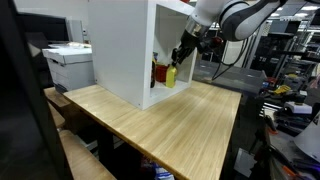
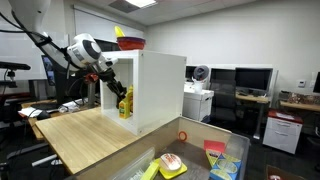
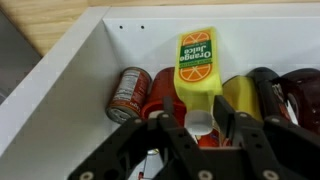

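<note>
Reading "Orange Juice": yellow carton [image 3: 197,62]

My tool [image 3: 200,128] reaches into the box [image 1: 120,50], which stands on the bench [image 1: 180,120]. In the wrist view the carton [image 3: 197,62] lies between its fingers, with a can [image 3: 128,93] to the left and a bottle [image 3: 262,92] to the right.

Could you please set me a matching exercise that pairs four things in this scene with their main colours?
Things:
A. carton
B. can
C. cabinet
D. table

Colours:
1. white
2. pale wood
3. yellow
4. red

Pairs: A-3, B-4, C-1, D-2.
</note>
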Controlling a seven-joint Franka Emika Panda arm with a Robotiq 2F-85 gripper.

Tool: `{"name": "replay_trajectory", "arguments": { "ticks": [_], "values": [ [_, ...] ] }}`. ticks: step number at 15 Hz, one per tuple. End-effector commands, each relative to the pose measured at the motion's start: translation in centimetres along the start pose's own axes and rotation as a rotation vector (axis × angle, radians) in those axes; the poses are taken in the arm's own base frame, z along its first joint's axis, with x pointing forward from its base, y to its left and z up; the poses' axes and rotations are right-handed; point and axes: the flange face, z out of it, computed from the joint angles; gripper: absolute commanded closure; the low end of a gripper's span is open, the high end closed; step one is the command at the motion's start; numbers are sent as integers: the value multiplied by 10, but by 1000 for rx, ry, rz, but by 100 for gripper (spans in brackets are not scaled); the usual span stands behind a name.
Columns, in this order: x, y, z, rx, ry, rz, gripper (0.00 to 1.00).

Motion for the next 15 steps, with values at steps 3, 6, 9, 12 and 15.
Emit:
{"name": "replay_trajectory", "arguments": {
  "ticks": [3,6,9,12,15],
  "values": [
    [5,2,-2,-5,5,-1,13],
    [-2,5,-4,6,-10,-14,1],
    [-7,8,-4,14,-25,-16,0],
    [-18,13,0,53,-86,-33,0],
    [-26,23,-2,76,-135,-40,0]
  ]
}}
